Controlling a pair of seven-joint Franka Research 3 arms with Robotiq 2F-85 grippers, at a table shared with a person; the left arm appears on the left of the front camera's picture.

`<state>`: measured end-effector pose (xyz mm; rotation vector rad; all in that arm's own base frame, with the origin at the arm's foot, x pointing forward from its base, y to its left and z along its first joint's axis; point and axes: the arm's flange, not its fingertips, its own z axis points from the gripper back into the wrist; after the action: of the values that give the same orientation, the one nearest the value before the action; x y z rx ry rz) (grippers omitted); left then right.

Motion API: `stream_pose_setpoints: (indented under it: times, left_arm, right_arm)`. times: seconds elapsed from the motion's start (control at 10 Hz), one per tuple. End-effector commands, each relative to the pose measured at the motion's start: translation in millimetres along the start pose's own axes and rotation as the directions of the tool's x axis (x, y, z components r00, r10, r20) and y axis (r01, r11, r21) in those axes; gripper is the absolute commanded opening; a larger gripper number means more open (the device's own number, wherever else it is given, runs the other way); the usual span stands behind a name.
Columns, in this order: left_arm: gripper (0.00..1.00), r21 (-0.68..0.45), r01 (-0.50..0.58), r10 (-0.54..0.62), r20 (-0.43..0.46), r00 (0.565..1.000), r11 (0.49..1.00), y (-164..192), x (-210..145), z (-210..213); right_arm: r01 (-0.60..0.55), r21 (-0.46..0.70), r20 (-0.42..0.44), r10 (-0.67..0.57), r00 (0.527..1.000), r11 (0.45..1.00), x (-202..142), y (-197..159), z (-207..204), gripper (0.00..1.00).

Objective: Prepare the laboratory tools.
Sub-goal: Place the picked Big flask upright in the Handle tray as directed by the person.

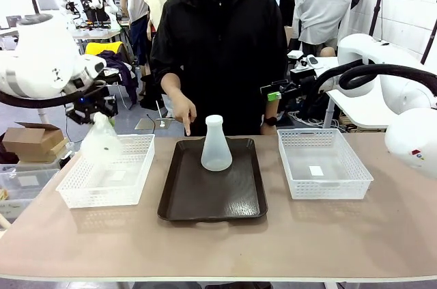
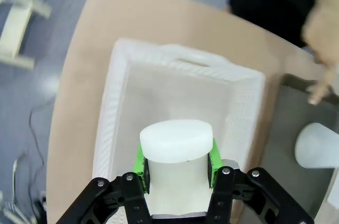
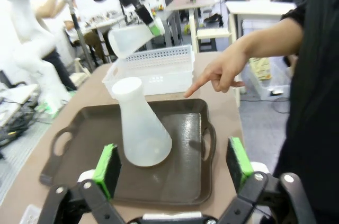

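Translucent white flask number one (image 1: 102, 140) is up in the air, clamped by the neck in the left gripper (image 2: 177, 167), hanging tilted over the left mesh basket (image 1: 75, 193). Its green pads (image 2: 140, 161) press both sides of the neck in the left wrist view. The second flask (image 1: 216, 144) stands upright on the dark brown tray (image 1: 205, 203), toward its far end. A person's hand (image 1: 184, 108) points a finger down at the tray's far-left corner. The right gripper (image 3: 174, 163) sits wide open, nothing between its pads, looking at the tray. The right basket (image 1: 362, 181) sits beside the tray.
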<state>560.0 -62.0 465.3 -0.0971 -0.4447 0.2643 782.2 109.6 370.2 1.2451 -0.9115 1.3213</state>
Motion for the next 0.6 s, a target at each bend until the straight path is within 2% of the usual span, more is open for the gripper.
stream_pose_setpoints:
  times: [0.0, 0.1, 0.2, 0.3, 0.4, 0.5]
  left_arm:
    - [0.00, -0.192, 0.197, -0.169, 0.154, 0.974, 0.961, -4, -24, 26]
    - [0.00, -0.241, 0.312, -0.245, 0.269, 0.931, 0.919, -13, -30, 42]
    - [0.00, -0.281, 0.394, -0.297, 0.329, 0.896, 0.875, -19, -36, 53]
    - [0.00, -0.330, 0.467, -0.341, 0.373, 0.863, 0.820, -25, -42, 63]
    - [0.00, -0.391, 0.528, -0.397, 0.369, 0.840, 0.754, -29, -45, 70]
    - [0.00, -0.368, 0.389, -0.339, 0.194, 0.920, 0.844, -27, -31, 65]
  right_arm:
    - [-0.009, 0.009, -0.010, 0.009, 1.000, 1.000, 1, 1, -1, 1.00]
    - [-0.009, 0.009, -0.010, 0.009, 1.000, 1.000, 1, 1, -1, 1.00]
    - [-0.009, 0.009, -0.010, 0.009, 1.000, 1.000, 1, 1, -1, 1.00]
    - [-0.009, 0.009, -0.010, 0.009, 1.000, 1.000, 1, 1, -1, 1.00]
    - [-0.009, 0.009, -0.010, 0.009, 1.000, 1.000, 1, 1, -1, 1.00]
    - [-0.009, 0.009, -0.010, 0.009, 1.000, 1.000, 1, 1, -1, 1.00]
